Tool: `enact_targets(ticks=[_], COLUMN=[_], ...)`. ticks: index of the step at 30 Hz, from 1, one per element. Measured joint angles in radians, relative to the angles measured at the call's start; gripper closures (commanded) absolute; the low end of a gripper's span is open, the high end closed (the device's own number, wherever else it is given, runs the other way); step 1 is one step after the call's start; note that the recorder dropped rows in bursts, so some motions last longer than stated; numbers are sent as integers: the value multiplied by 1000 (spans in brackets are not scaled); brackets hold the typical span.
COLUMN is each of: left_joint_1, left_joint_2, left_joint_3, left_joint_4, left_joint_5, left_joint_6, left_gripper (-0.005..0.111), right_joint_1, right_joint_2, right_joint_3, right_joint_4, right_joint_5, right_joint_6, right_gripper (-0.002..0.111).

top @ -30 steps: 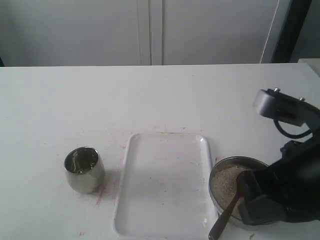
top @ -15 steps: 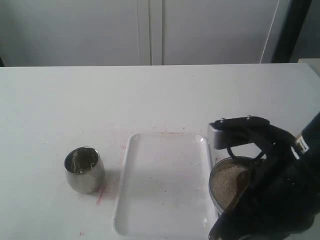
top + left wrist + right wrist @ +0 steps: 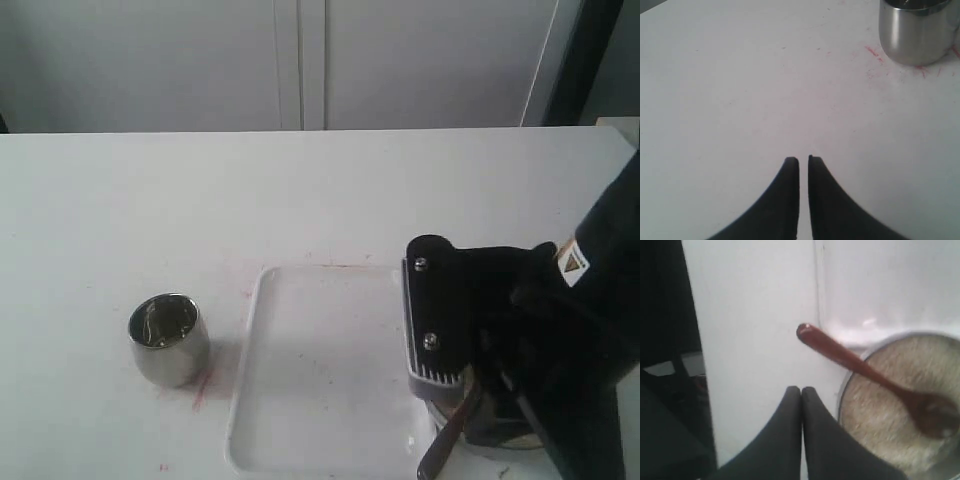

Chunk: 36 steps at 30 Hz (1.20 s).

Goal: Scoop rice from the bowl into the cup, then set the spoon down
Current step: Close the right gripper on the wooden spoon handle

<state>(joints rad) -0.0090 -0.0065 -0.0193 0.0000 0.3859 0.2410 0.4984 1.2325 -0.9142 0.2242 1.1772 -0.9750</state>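
The steel cup [image 3: 168,338] stands upright at the left of the table, also near my left gripper [image 3: 803,159] as the cup [image 3: 920,30]. That gripper is slightly open and hovers over bare table, holding nothing. The bowl [image 3: 842,396] of rice [image 3: 885,405] is at the front right, mostly hidden by my right arm [image 3: 500,330] in the exterior view. The wooden spoon [image 3: 865,370] lies with its oval end in the rice and its handle [image 3: 441,449] sticking out over the rim. My right gripper [image 3: 801,389] is shut and empty, just beside the bowl rim and short of the handle.
A white rectangular tray [image 3: 330,370] lies between cup and bowl; its edge [image 3: 880,280] shows beyond the spoon. Faint red marks stain the table near the cup [image 3: 872,51]. The table's front edge is close to the bowl.
My right arm has swung in from the right over the bowl and now hides the bowl and most of the spoon in the exterior view. Cup, tray and spoon have not moved.
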Motion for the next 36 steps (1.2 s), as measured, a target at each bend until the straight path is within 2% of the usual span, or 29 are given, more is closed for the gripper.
enact_targets(ticks=[3, 6, 14, 21, 25, 32, 36], left_joint_1=[0, 0, 0, 0, 0, 0, 0], left_joint_2=[0, 0, 0, 0, 0, 0, 0], left_joint_3=[0, 0, 0, 0, 0, 0, 0], left_joint_4=[0, 0, 0, 0, 0, 0, 0], left_joint_5=[0, 0, 0, 0, 0, 0, 0], left_joint_6=[0, 0, 0, 0, 0, 0, 0], left_gripper=[92, 92, 92, 92, 92, 92, 92], right_joint_1=[0, 11, 87, 123, 129, 129, 129], right_joint_2=[0, 6, 60, 121, 153, 165, 165], right_joint_3=[0, 0, 0, 0, 0, 0, 0], right_joint_4=[31, 13, -145, -162, -163, -166, -166], right_joint_5=[-61, -95, -74, -80, -86, -88, -101], right_joint_6=[-192, -282, -318, -279, -247, -221, -221], right_gripper=[108, 108, 108, 107, 96, 61, 55])
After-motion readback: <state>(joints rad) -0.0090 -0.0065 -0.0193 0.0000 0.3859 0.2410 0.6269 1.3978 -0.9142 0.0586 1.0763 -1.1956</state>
